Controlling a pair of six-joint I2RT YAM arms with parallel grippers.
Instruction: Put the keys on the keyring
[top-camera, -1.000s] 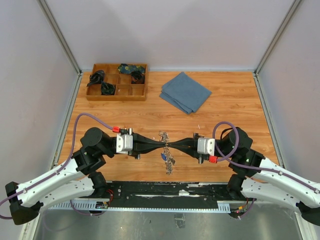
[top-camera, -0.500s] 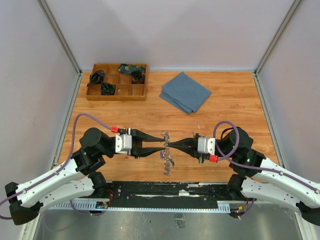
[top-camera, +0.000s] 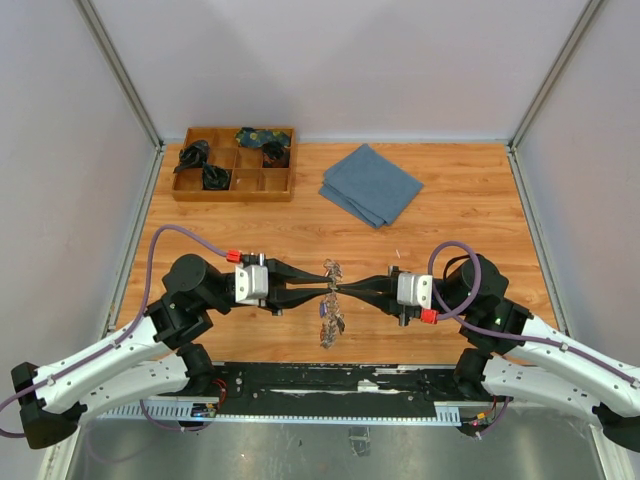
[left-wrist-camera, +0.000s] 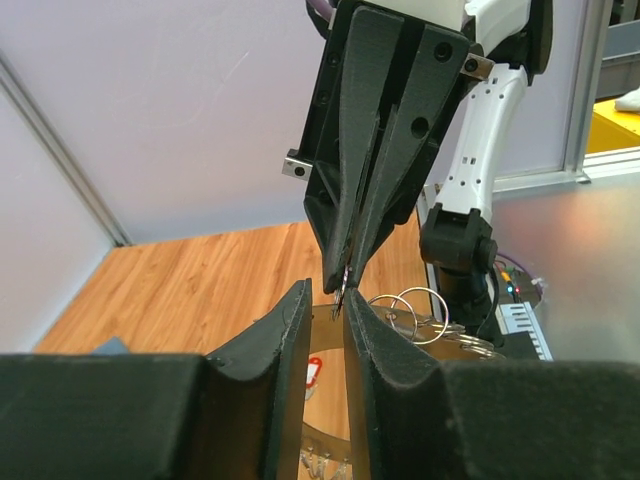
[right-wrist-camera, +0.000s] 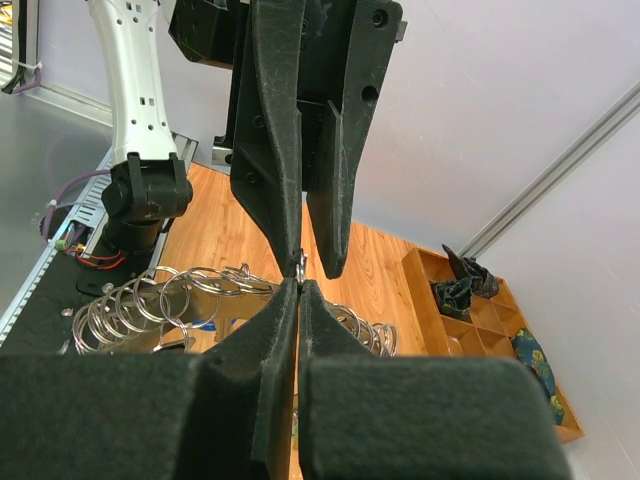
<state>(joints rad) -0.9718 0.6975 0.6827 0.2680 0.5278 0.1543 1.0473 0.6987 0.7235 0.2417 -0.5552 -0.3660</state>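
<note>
The keyring (top-camera: 328, 322) is a spiky bunch of silver keys and small rings, hanging between the two grippers over the near middle of the table. My right gripper (top-camera: 338, 288) is shut on a thin metal part at the top of the bunch (right-wrist-camera: 300, 285). My left gripper (top-camera: 326, 287) faces it tip to tip, with its jaws open a narrow gap around that same metal part (left-wrist-camera: 326, 300). Loose rings of the bunch show in the left wrist view (left-wrist-camera: 415, 312) and in the right wrist view (right-wrist-camera: 150, 300). A red key tag (left-wrist-camera: 311, 372) shows below my left fingers.
A wooden compartment tray (top-camera: 235, 165) with dark bundled items stands at the back left. It also shows in the right wrist view (right-wrist-camera: 480, 300). A folded blue cloth (top-camera: 372, 185) lies at the back middle. A black rail (top-camera: 330, 385) runs along the near table edge.
My left gripper was shut against the right gripper's tips one second ago. It has since opened. The hanging bunch has swung slightly left and down.
</note>
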